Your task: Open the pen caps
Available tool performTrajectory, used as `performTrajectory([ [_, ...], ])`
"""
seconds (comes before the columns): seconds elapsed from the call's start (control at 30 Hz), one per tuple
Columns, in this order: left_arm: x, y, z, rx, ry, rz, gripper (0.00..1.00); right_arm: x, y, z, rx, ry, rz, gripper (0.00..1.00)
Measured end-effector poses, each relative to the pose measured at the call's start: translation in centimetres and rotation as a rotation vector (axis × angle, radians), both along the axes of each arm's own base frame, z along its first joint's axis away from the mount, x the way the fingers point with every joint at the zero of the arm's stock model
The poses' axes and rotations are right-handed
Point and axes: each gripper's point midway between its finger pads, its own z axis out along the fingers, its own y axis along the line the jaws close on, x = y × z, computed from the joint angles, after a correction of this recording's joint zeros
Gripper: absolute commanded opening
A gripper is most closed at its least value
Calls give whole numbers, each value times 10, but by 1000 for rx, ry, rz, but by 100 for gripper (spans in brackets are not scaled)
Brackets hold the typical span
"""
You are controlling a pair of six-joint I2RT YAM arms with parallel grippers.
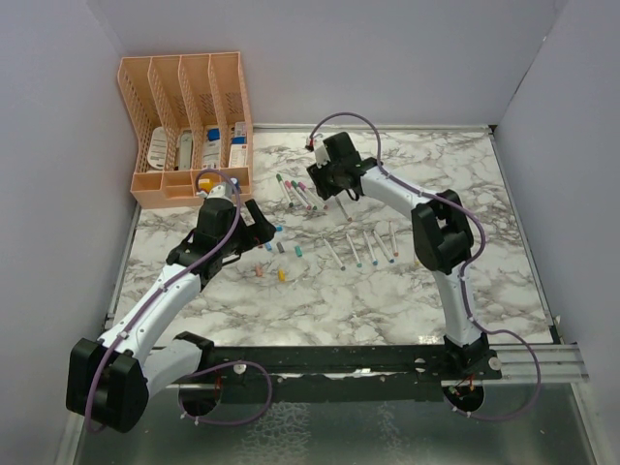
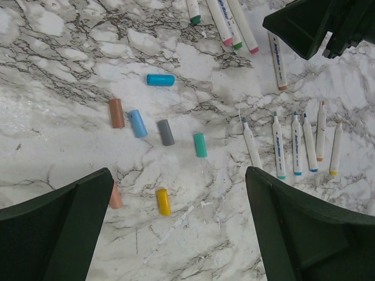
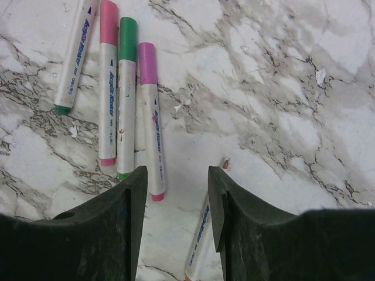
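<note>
right gripper [image 3: 177,175]: jaws are standing half spread, pinching nothing, straddling a red-tipped pen [image 3: 202,234] near the organiser [image 1: 184,126] | left gripper [image 2: 179,181]: jaws are gaping wide over loose pen caps [image 2: 160,79] just off the organiser | risk: pen is lying off-centre — one jaw may be nudging it, sending it rolling away

Robotics lab test cell. Plain pale wall panels [image 1: 58,145] box in a marble-patterned table [image 1: 387,300] on three sides. Two white-and-black robot arms, the left arm [image 1: 165,300] and the right arm [image 1: 446,242], are bolted to a black rail [image 1: 339,356] at the near edge, trailing purple cables [image 1: 341,115]. A peach desk organiser [image 1: 184,116] stands in the far left corner. Marker pens [image 1: 354,250] and loose coloured caps [image 1: 282,275] lie scattered on the table.
</note>
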Motion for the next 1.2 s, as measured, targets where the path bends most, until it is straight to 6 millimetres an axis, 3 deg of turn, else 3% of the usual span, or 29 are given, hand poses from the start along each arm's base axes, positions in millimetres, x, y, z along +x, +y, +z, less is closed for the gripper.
performTrajectory([
  [1.03,-1,1,8,-11,-23,3,99,-12,11,-38,-39,54,31,43],
  [1.2,-2,1,9,-11,-23,4,99,-9,13,-38,-38,51,34,30],
])
